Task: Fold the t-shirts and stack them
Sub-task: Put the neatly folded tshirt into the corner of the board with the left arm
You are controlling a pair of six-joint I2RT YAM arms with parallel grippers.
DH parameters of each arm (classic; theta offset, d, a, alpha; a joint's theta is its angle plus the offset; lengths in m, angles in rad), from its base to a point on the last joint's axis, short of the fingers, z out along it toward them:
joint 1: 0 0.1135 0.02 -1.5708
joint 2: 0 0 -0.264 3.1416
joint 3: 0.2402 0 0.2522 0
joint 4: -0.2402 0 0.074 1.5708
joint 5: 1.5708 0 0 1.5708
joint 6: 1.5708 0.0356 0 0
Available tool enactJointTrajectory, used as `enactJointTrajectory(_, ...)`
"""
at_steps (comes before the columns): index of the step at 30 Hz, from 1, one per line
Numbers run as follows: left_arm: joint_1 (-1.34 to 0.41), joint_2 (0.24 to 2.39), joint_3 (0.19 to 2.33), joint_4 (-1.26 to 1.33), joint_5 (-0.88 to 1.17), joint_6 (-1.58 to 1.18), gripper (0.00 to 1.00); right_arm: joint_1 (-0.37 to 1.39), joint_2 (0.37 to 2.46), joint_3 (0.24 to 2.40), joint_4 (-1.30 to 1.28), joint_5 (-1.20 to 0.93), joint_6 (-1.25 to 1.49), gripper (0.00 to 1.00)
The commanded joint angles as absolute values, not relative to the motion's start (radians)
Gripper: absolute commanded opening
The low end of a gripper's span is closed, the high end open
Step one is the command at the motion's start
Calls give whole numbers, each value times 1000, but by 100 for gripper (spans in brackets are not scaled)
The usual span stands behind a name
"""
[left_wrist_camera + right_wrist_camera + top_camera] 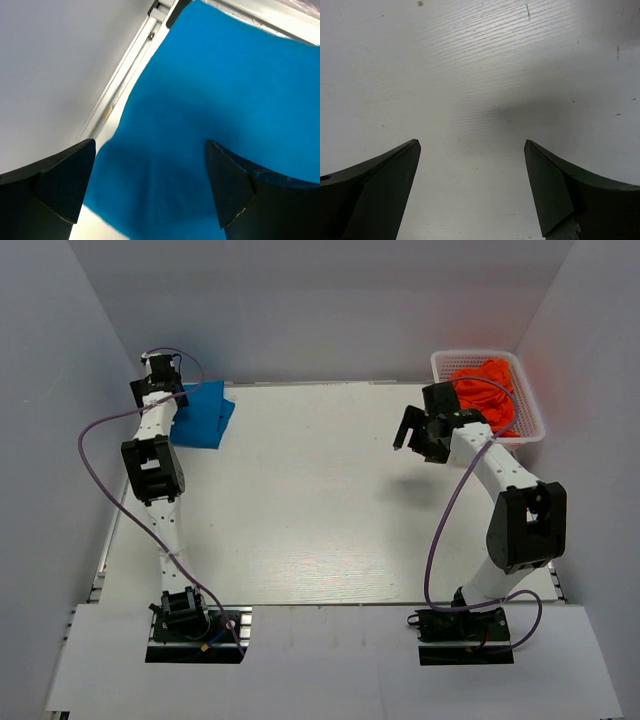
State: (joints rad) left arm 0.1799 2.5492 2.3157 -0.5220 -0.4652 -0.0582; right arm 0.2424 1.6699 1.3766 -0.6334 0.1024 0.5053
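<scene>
Partly hidden — blue t-shirt (208, 418) under left arm (152, 465); orange-red t-shirts' (490, 390) count unclear.

Bright blue t-shirt (203, 416), orange-red t-shirts (488, 390), white mesh basket (533, 412).

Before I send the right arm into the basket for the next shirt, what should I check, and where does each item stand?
1. Right gripper empty: ok. Its fingers are apart, with only bare table between them.
2. Left gripper open: ok. Its fingers are spread above the blue t-shirt.
3. Left fingers clear of the fabric: cannot tell. Contact is not visible.
4. Blue t-shirt folded: ok. It is a compact folded piece at the table's far-left corner.
5. Orange-red t-shirts available: ok. They are bunched inside the white mesh basket.
6. Right arm's route: ok. Nothing lies between the right gripper and the basket.
</scene>
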Motion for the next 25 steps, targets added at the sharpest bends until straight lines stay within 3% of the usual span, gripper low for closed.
enactJointTrajectory(1,179,2367,2292,-604,-483,-126,100,242,1594,1373,-606,78,483,90)
enactJointTrajectory(7,120,1938,1978,-601,-303,-253,100,241,1405,1188,-416,-42,465,90)
enactJointTrajectory(14,-4,1403,1342,-437,21,-478,100,242,1183,996,-403,-5,462,90)
enactJointTrajectory(19,-207,1287,1155,-435,104,-522,100,241,1017,855,-403,-9,465,90)
enactJointTrajectory(25,-287,1212,970,-425,104,-558,100,244,870,695,-324,-61,486,90)
